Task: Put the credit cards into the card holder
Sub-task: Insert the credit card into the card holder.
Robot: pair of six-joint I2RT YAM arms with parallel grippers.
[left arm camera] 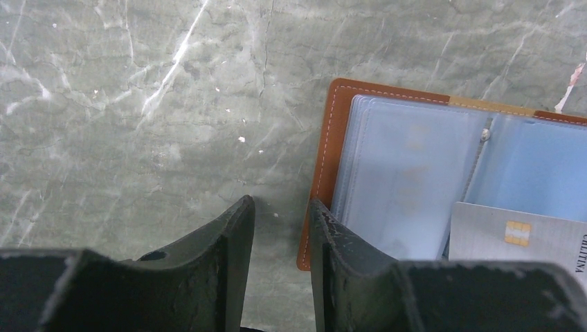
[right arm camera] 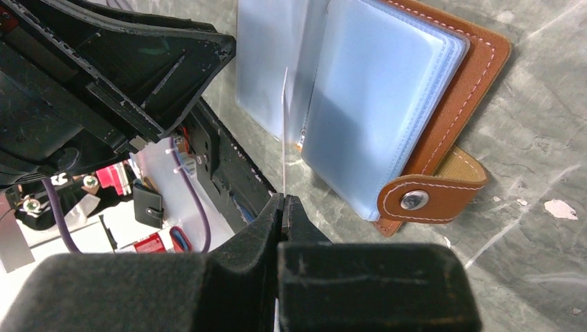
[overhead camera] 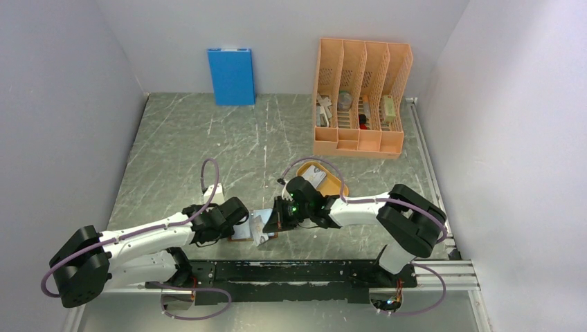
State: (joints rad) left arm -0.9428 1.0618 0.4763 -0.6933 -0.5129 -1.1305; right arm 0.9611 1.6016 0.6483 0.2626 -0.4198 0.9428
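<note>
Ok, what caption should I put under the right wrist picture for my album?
Right claw pinches a thin card, seen edge-on, at the open brown card holder and its clear sleeves.

A blue box and orange file rack stand upright.

Looked down on a grey-green marbled table. Found the card holder lying open from 1 to 4 o'clock, brown stitched leather rimming clear pale-blue sleeves. Spotted a silver credit card with a gold chip at 4 o'clock, over the sleeves. Caught the left gripper at 6 o'clock, jaws parted over bare table, one of its fingers overlapping the holder's lower left edge.
</note>
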